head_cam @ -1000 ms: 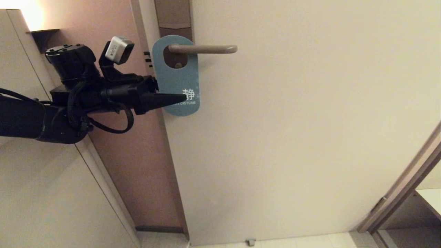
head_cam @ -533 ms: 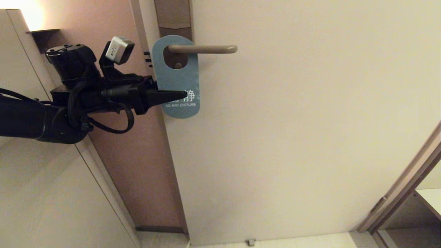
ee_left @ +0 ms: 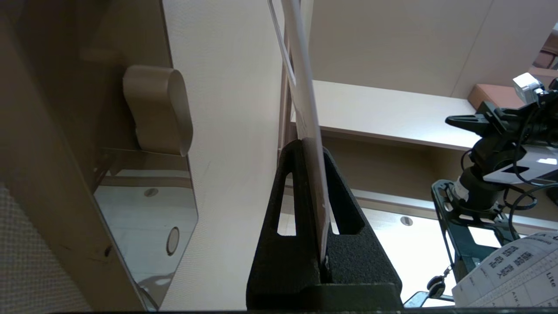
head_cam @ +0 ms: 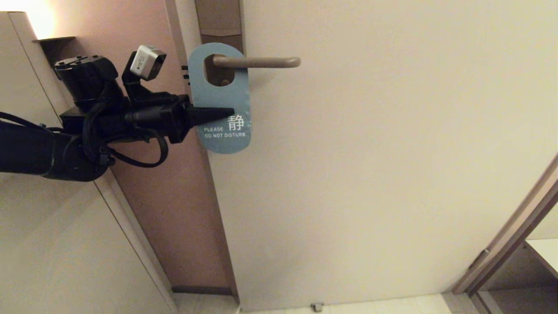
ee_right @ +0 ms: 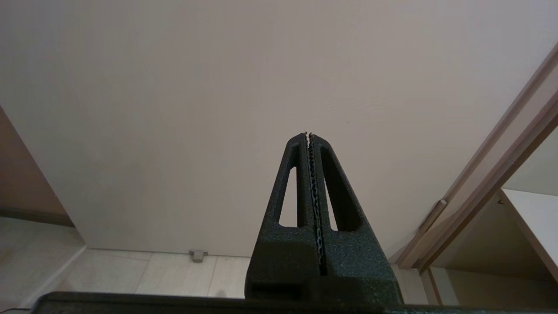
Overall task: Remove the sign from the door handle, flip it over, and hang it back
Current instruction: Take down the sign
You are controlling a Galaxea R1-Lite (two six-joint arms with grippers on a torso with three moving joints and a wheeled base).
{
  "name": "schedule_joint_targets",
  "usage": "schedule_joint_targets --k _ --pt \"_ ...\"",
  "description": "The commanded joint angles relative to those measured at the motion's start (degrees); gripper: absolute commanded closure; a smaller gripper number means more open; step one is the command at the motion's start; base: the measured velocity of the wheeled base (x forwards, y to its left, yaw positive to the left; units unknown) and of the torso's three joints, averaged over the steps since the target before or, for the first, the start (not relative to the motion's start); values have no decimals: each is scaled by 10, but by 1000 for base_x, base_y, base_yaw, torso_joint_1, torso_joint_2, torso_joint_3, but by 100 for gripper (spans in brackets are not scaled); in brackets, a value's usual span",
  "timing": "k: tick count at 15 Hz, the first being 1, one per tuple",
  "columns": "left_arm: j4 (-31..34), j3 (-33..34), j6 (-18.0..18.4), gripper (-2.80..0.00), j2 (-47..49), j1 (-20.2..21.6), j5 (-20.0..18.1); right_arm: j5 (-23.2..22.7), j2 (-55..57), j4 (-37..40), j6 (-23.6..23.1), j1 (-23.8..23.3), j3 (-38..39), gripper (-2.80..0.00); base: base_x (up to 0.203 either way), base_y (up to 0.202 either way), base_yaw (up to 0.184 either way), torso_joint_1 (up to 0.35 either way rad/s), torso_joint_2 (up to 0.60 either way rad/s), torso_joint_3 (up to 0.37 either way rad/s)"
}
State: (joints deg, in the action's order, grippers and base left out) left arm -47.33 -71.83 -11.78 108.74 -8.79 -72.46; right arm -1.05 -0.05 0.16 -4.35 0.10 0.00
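The sign (head_cam: pixel 220 98) hangs by its oval hole on the door handle (head_cam: pixel 257 62), blue face out, reading "PLEASE DO NOT DISTURB". My left gripper (head_cam: pixel 231 113) reaches in from the left and is shut on the sign's lower half. In the left wrist view the sign (ee_left: pixel 305 100) shows edge-on, clamped between the black fingers (ee_left: pixel 287 174), with the handle's rounded end (ee_left: pixel 159 109) beside it. My right gripper (ee_right: pixel 308 135) is shut and empty, facing the bare door low down; it is out of the head view.
The cream door (head_cam: pixel 392 152) fills the view, with the brown lock plate (head_cam: pixel 218 22) above the handle. A pinkish wall and door frame (head_cam: pixel 174 196) lie to the left, a second frame and shelf (head_cam: pixel 514 253) at the lower right.
My left gripper has risen a little and drawn left with the sign. The sign has shifted left on the handle and its lower text now shows in full.
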Motion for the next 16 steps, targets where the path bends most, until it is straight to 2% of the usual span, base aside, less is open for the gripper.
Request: schedule_joint_targets --k 1,4,7,10,14,16 --pt "-3 0 0 0 -4 0 -4 0 0 0 0 1 0 0 0 0 0 0 0 0" --pt "-3 1 1 0 -13 0 -3 0 0 0 0 0 0 0 0 0 0 0 0 0" --pt "-1 2 0 0 -25 -4 32 -1 0 0 0 0 0 0 0 0 0 0 0 0" --pt "0 8 0 0 -36 -3 48 0 0 0 0 1 0 0 0 0 0 0 0 0" --pt "0 47 1 0 -68 -5 60 -1 0 0 0 1 0 0 0 0 0 0 0 0" --pt "1 67 2 0 -85 -9 78 0 0 0 0 1 0 0 0 0 0 0 0 0"
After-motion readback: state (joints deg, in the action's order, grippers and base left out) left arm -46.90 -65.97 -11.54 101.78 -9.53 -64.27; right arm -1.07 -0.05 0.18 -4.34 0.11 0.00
